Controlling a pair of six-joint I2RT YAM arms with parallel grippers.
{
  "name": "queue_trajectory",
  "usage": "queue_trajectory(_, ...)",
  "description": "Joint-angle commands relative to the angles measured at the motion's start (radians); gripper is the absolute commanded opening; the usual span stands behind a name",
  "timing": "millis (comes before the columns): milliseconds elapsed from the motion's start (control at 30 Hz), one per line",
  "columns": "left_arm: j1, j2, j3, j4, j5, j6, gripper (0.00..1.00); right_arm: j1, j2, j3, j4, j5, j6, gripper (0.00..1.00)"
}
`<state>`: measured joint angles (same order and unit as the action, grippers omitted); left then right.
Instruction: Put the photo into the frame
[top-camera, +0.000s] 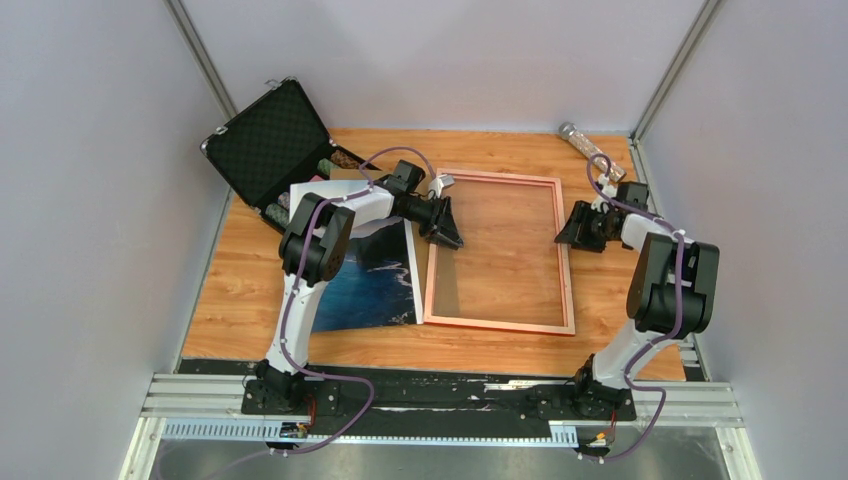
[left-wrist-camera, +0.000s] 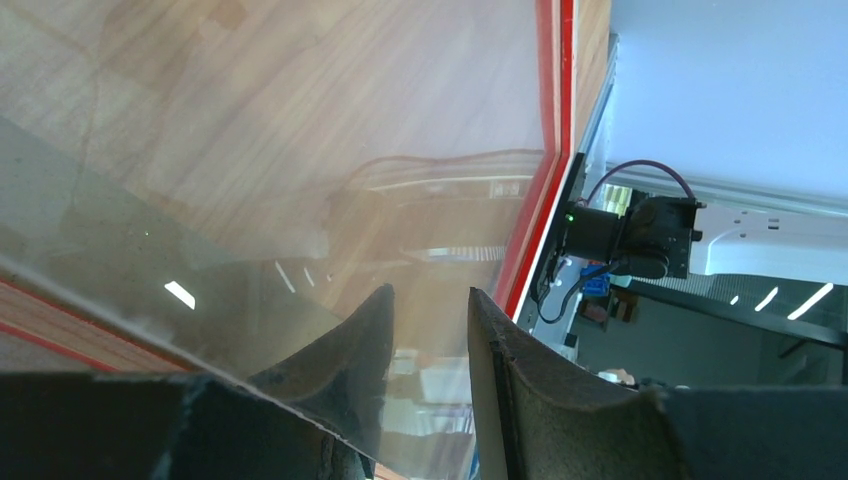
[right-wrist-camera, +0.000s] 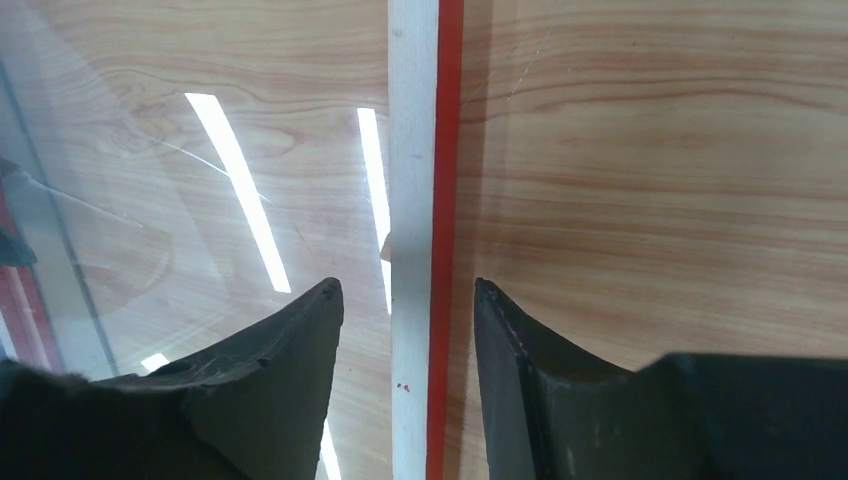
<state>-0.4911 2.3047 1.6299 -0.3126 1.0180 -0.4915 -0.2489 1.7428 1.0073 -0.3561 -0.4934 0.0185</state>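
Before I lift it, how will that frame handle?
The frame looks stiff but thin-railed, so lifting one edge may twist it. Its clear pane mirrors lights, so it is probably slippery and breakable.

Left arm (top-camera: 318, 240): elbow raised, forearm reaching forward and to the right, wrist low. Left gripper (top-camera: 447, 235) is part open at the frame's left edge. Right arm (top-camera: 672, 285): elbow raised, forearm turned left. Right gripper (top-camera: 572, 230) — jaws parted, fingertips low, pointing left — grips nothing.
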Motion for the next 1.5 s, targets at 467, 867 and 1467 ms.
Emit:
queue_trajectory(467,-0.012,0.002,0.008,-0.026,-0.033,0.039,0.42,0.058,-0.08,0.135,-0.027,-0.004,-0.014,0.55)
queue_trajectory(867,-0.012,0.011,0.013,-0.026,-0.038,0.034,0.42,0.298,0.014,0.218,0.021,0.062,-0.072,0.55)
queue_trajectory(1467,-0.012,0.013,0.012,-0.024,-0.035,0.032,0.42,0.526,0.128,0.262,0.025,0.186,-0.126,0.54)
